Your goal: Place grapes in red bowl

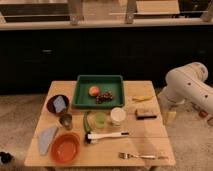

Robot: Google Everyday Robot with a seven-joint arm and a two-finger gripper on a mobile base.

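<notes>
While the tool [170, 117] is hanging beside the right edge of the wooden worktop [145, 136], its jaws open, the dark red-purple grape cluster [104, 96] is lying leftward in the green rectangular tray [100, 77], well behind the wide orange-red plastic bowl [65, 147].

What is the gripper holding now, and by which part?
Nothing, it seems: the gripper hangs right of the table; the grapes lie in the green tray.

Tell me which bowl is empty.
The red bowl at the front-left corner; the dark bowl holds a bluish object. The gripper hangs right of the table.
</notes>
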